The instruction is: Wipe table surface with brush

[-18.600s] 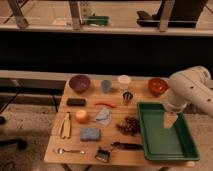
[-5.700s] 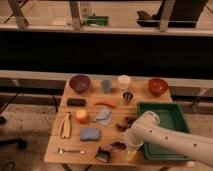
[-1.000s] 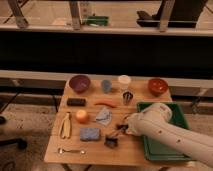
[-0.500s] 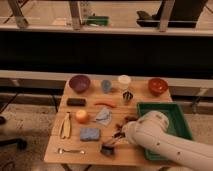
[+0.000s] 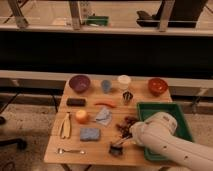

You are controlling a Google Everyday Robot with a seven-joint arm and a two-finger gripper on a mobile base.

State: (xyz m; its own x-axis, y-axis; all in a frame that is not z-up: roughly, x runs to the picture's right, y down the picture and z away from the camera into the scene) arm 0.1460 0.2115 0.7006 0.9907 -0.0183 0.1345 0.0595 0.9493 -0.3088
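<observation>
My gripper [image 5: 124, 140] sits low over the front edge of the table surface [image 5: 102, 152], right of middle, pinching the brush [image 5: 117, 146], whose bristles meet the wood. Left along that edge lies a spoon [image 5: 69, 150]; just behind, a blue sponge [image 5: 90, 133]. The green tray [image 5: 182, 112] fills the front right corner. Bowls line the far edge.

Light tan bench [image 5: 100, 145] carrying a spread of things. Tool [image 5: 123, 141] low over the near edge, with brush [image 5: 116, 148] just beside it on the wood. Left of tool: sponge [image 5: 90, 133], spoon [image 5: 70, 150], banana [image 5: 65, 125]. Beyond it: cloth [image 5: 104, 116], orange [image 5: 82, 116], block [image 5: 76, 102], purple bowl [image 5: 79, 83], cup [image 5: 124, 81], red bowl [image 5: 157, 86]. Right of tool: tray [image 5: 177, 111].
</observation>
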